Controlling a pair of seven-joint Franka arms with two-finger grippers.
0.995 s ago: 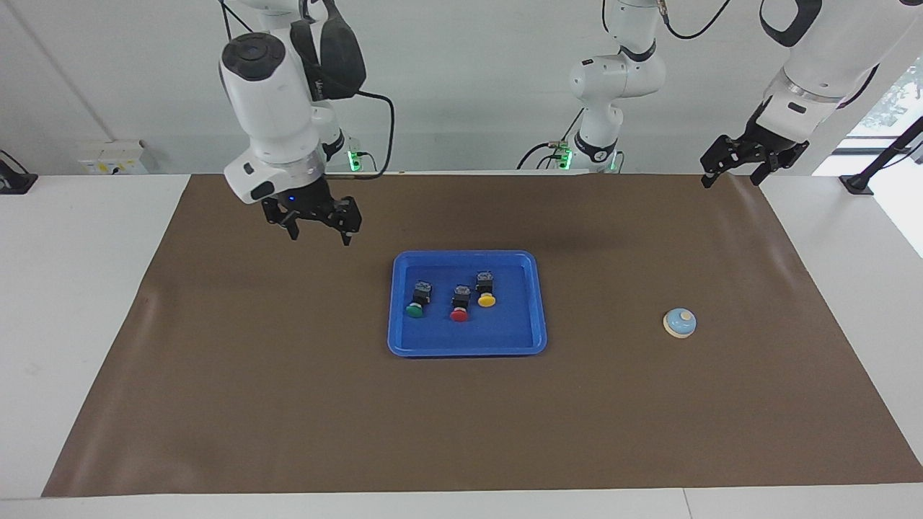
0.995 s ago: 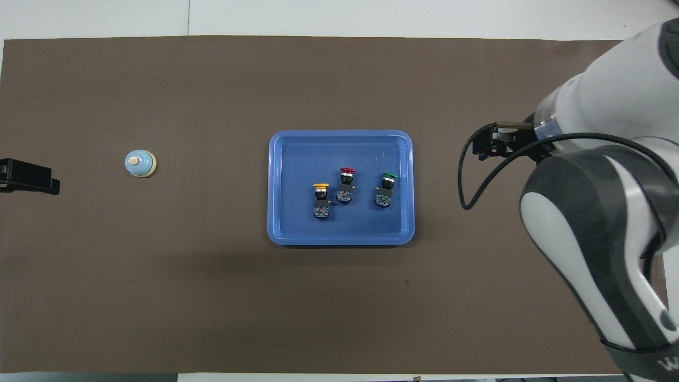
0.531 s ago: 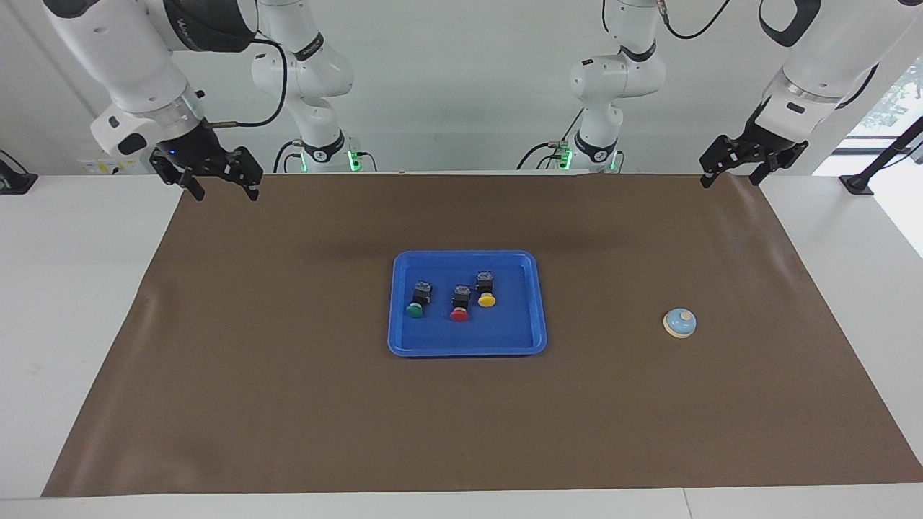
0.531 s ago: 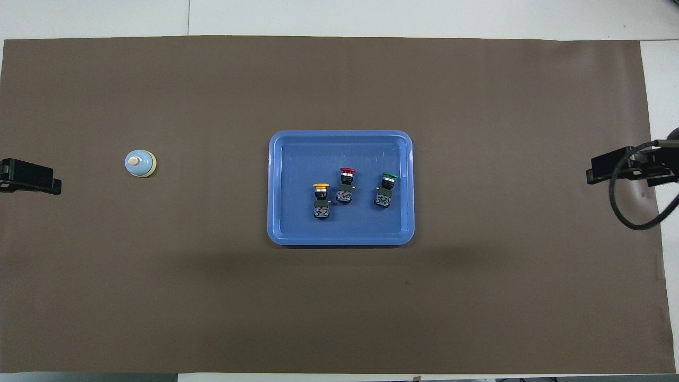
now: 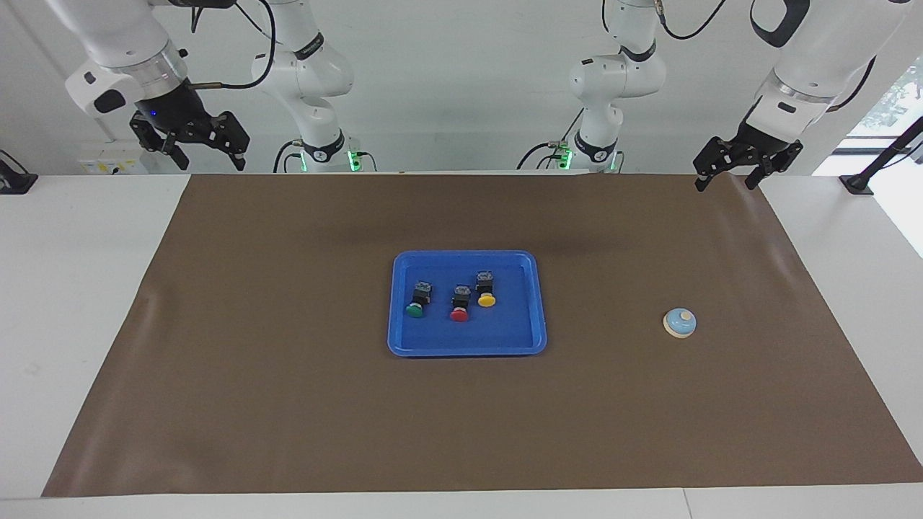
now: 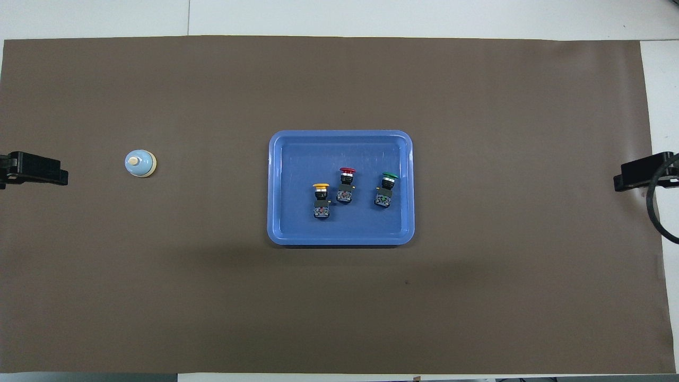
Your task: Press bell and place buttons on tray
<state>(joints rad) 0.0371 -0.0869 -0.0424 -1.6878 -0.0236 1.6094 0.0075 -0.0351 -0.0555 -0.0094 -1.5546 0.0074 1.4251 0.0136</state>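
No text, label, brand, number or sign can be read anywhere in either view.

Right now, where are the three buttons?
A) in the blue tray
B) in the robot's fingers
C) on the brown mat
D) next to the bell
A: the green button, red button and yellow button all lie inside the tray, apart from the bell.
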